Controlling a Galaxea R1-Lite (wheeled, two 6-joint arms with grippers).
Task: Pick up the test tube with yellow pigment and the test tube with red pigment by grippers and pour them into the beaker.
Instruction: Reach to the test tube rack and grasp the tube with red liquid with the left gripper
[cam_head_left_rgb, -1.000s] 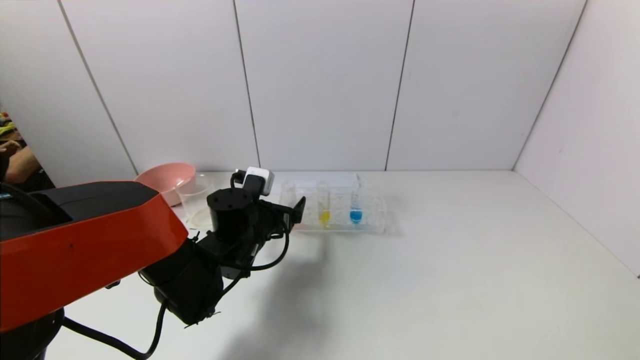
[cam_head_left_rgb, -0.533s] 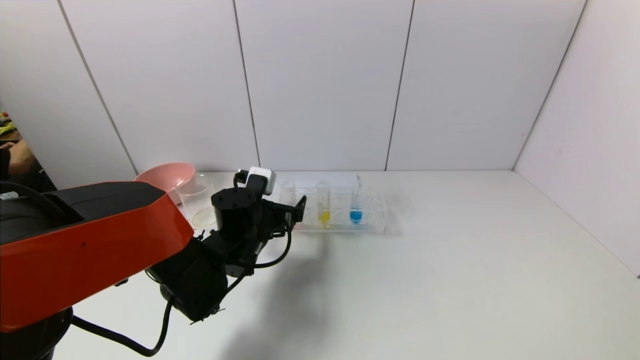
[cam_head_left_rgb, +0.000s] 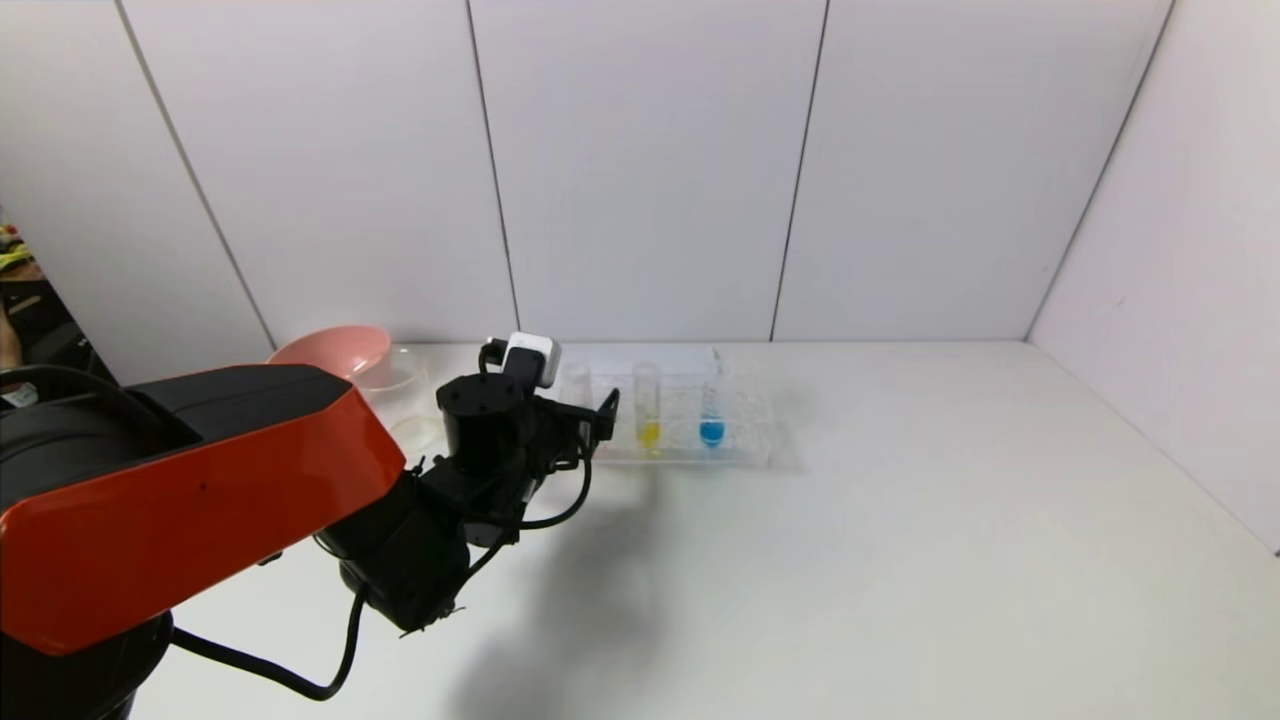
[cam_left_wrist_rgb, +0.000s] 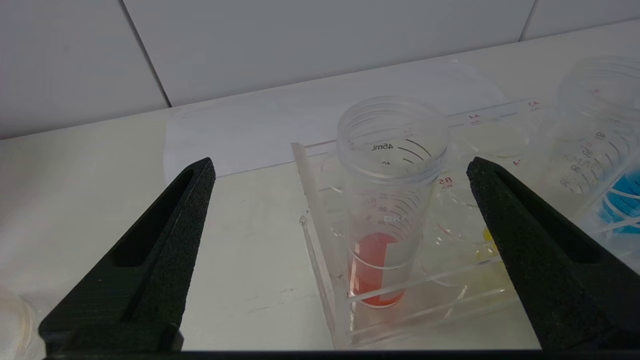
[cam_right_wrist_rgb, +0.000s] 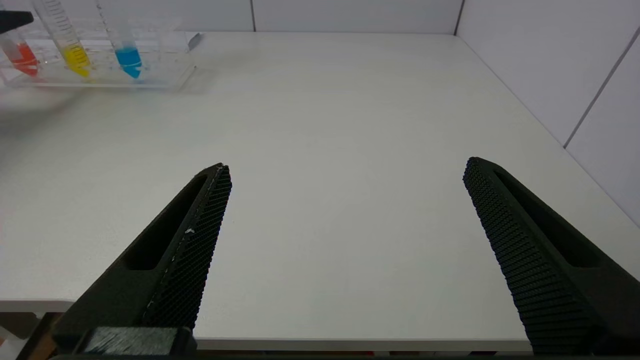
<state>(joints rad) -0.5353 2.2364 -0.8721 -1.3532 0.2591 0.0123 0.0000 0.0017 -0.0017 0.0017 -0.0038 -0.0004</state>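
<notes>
Rack clear acrylic, near table's far edge; ribbed test tube with red pigment upright between left gripper's spread jaws, untouched. Right gripper open over bare table.

Three tubes, one rack, one bowl

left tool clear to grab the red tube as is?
Probably yes. The left tool is open, its fingers either side of the red tube, which stands upright in the end slot of the rack. Nothing sits between them; the yellow tube is one slot over.
</notes>
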